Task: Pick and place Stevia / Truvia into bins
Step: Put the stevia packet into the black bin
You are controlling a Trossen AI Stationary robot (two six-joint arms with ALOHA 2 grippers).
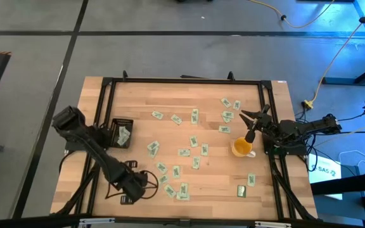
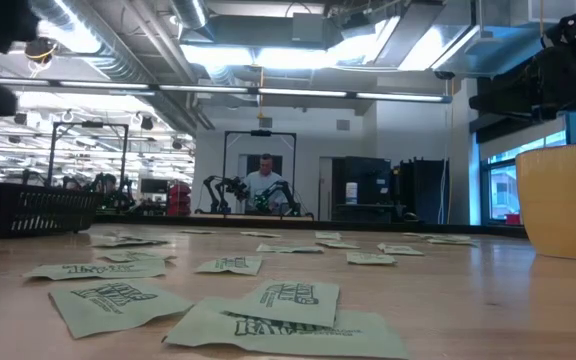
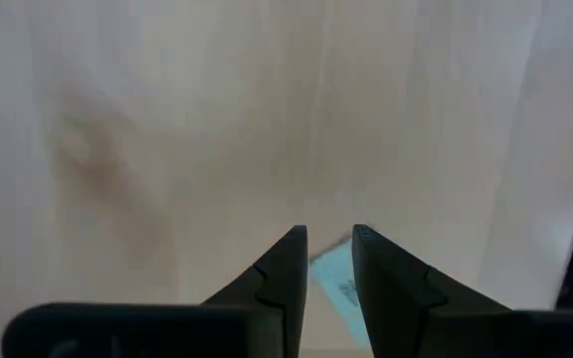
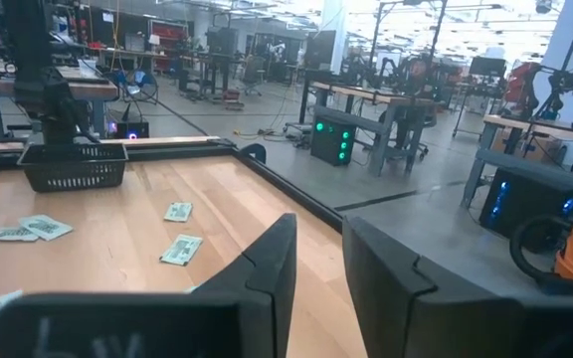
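Observation:
Many pale green and white sachets [image 1: 184,152] lie flat and scattered over the wooden table, and several show close up in the low view [image 2: 288,295]. The black bin [image 1: 114,121] stands at the table's left side with a sachet [image 1: 124,134] in it. My left gripper [image 1: 143,185] is low over the near-left part of the table, its fingers pointing down and part open above one sachet [image 3: 332,283]. My right gripper [image 1: 244,114] waits at the right side, level above the table, fingers a narrow gap apart [image 4: 319,224]. My left gripper comes at the sachet from above, pointing down at the table. Part of the sachet's printed face [image 3: 338,288] shows through the narrow gap between the two fingers, and the rest runs behind them. The sachet is still on the wood.
A yellow cup [image 1: 241,147] stands near the right edge, just below my right gripper, and looms at the right of the low view [image 2: 563,200]. A black frame [image 1: 182,80] runs round the table. A person stands far back in the room [image 2: 265,180].

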